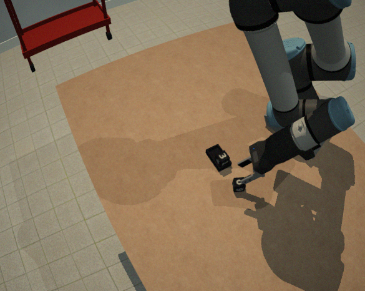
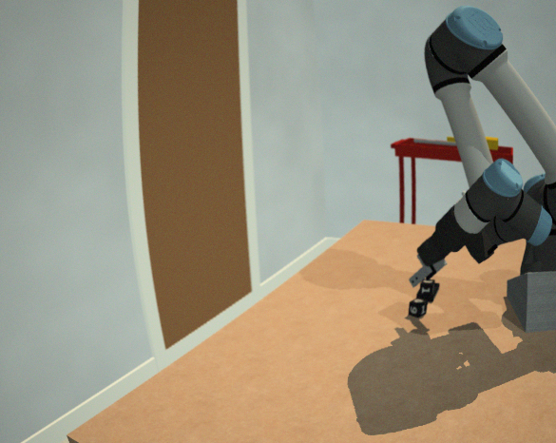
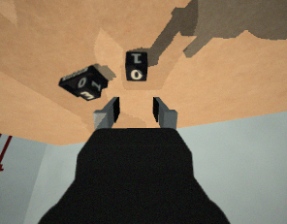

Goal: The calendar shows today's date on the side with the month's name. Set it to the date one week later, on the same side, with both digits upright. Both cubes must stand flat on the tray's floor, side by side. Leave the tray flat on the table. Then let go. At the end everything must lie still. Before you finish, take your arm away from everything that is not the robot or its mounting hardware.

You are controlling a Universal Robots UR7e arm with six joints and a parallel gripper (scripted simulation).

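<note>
now reaching for the loose cube (image 1: 239,185), out on the table (image 1: 163,103) just beside the tray (image 1: 214,155). gripper (image 3: 137,110) spread wide, holding nothing, low and close behind that cube. other cube (image 1: 223,158) in the tray, a 3 on top. next, probably: slide fingers around both sides of the loose cube, squeeze, lift, turn to the right number, then set down flat in the tray next to the 3 cube.
</note>
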